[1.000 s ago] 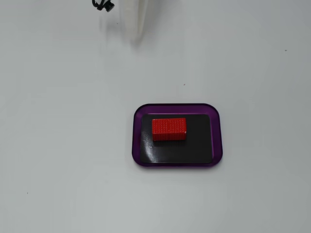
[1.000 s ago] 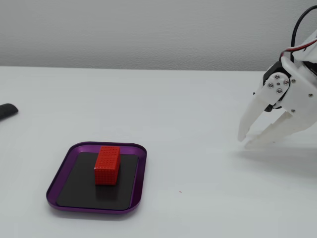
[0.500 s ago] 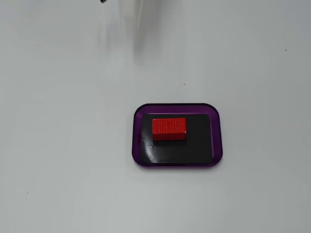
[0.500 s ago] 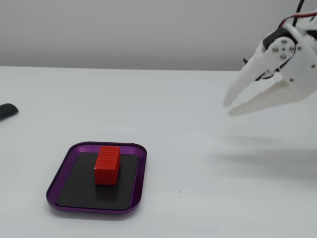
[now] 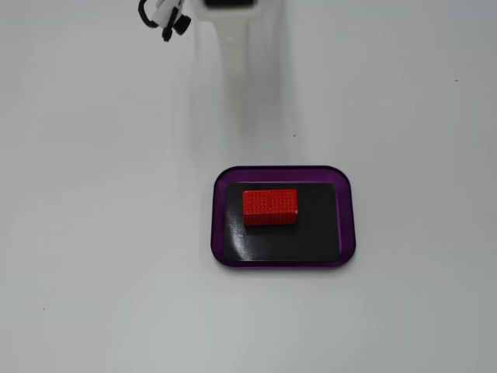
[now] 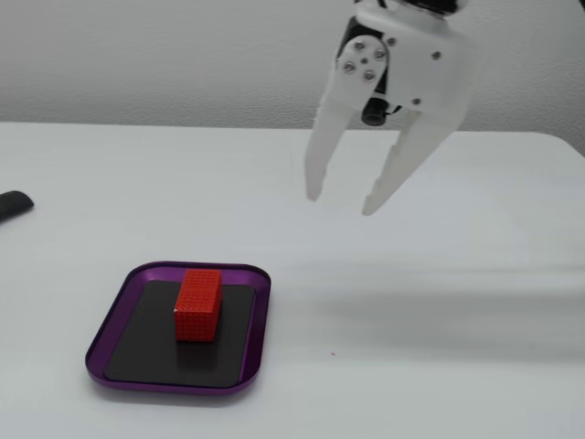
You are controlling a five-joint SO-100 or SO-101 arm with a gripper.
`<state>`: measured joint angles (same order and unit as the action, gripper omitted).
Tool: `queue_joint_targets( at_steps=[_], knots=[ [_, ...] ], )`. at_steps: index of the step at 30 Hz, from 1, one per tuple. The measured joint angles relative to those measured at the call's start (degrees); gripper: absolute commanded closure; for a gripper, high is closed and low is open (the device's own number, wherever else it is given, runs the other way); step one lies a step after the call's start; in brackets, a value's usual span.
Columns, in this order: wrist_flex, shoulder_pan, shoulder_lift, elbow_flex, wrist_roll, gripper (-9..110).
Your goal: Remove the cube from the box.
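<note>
Side fixed view, left to right. A dark object (image 6: 14, 205) sits at the left edge of the white desk (image 6: 475, 366), cut off by the frame, in the same place as before. The box (image 6: 256, 315), purple rim and black bottom, lies at lower left on the desk and has not moved. The cube (image 6: 198, 304) rests on the box's black floor, toward the far end, long axis pointing away from the camera; position unchanged across all earlier frames.

The tool (image 6: 340, 204) is the one thing that has changed. One second ago it hung low at the right edge, fingers pointing down-left near the desk. Half a second ago it was raised and further in. It now stands at upper centre, fingers pointing down, well above the desk and to the right of the box, apart from both box and cube. It is released: the two white fingers (image 6: 322, 160) are spread with a clear gap and nothing between them.

Top-down fixed view. Cube (image 5: 269, 207) in the upper left part of the box (image 5: 346, 221), same as before. The white arm (image 5: 233, 70) now reaches down from the top edge, blurred, ending short of the box's upper rim; earlier only a faint stub showed there.
</note>
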<state>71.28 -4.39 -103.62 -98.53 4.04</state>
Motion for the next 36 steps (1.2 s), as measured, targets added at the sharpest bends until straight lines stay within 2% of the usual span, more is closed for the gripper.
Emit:
queue_joint_targets(
  at_steps=[5, 10, 15, 21, 30, 36],
  knots=[
    [7.1, 0.7, 19.2, 22.3, 0.0, 75],
    [12.2, 0.2, 34.3, 41.9, -0.1, 75],
    [15.1, 0.6, 46.6, 54.1, -0.1, 75],
    [15.3, 0.9, 54.8, 59.1, -2.7, 74],
    [15.0, 3.3, 56.7, 59.4, -3.4, 75],
    [14.6, 3.7, 56.7, 59.4, -3.4, 84]
  ],
)
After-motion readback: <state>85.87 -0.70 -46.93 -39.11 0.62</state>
